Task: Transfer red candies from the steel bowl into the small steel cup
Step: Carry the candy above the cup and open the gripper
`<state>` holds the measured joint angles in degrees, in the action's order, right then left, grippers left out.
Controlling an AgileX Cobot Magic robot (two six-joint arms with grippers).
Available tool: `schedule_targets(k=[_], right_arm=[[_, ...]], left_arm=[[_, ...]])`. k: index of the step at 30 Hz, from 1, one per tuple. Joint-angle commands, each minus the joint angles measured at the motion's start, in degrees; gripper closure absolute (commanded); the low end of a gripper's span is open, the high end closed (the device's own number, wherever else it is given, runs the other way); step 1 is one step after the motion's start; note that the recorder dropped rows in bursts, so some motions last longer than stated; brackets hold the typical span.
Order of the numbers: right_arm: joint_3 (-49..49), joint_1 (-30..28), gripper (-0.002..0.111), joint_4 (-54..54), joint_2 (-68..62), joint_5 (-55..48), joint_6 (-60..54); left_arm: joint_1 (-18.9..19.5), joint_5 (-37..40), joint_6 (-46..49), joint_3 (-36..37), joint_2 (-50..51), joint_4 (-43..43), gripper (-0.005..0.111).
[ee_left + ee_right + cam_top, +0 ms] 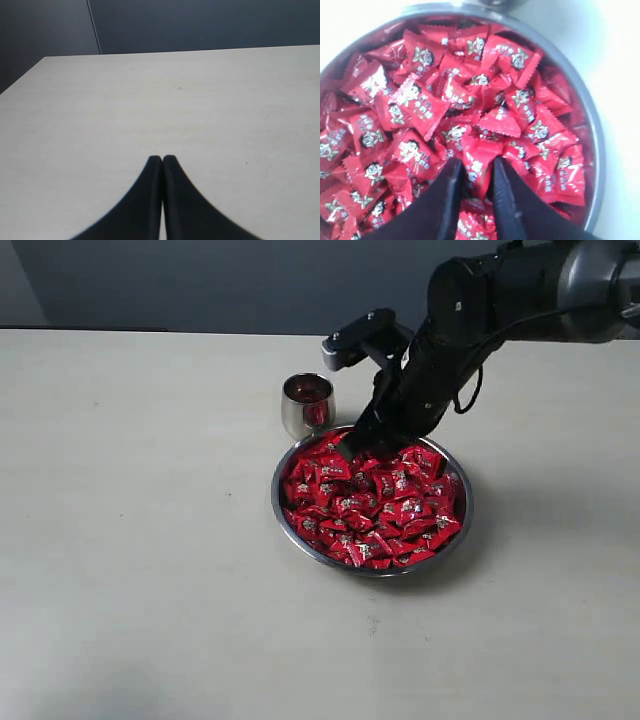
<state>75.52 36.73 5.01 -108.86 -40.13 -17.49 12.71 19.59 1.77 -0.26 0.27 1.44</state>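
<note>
The steel bowl (275, 502) sits mid-table, heaped with red candies (375, 510). The small steel cup (308, 405) stands upright just behind the bowl's far-left rim, with red showing inside it. My right gripper (362, 448) is raised above the far side of the bowl. In the right wrist view my right gripper (478, 165) is closed on one red candy (479, 174) above the pile. My left gripper (162, 159) is shut and empty over bare table; it does not appear in the exterior view.
The pale tabletop (130, 540) spreads wide to the left of and in front of the bowl. A dark wall runs behind the table's far edge (150, 330). The right arm's dark links (500, 300) hang over the back right.
</note>
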Motion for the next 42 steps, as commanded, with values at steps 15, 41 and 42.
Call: schedule_targets(k=[15,41,42], right_arm=[[35.6,-0.1,0.109,2.7,-16.8,-3.2,4.8],[41.4,-0.1,0.068,4.4,-23.3,-11.2,5.4],[41.4,-0.2,0.068,4.4,-21.8,-12.4,5.4]], left_arm=[[-0.3,-0.4,-0.1,0.3,-0.3,0.1,0.106],[-0.3,-0.4,-0.1,0.3,-0.3,0.1,0.106],[-0.3,-0.4,-0.1,0.3,-0.3,0.1,0.106]])
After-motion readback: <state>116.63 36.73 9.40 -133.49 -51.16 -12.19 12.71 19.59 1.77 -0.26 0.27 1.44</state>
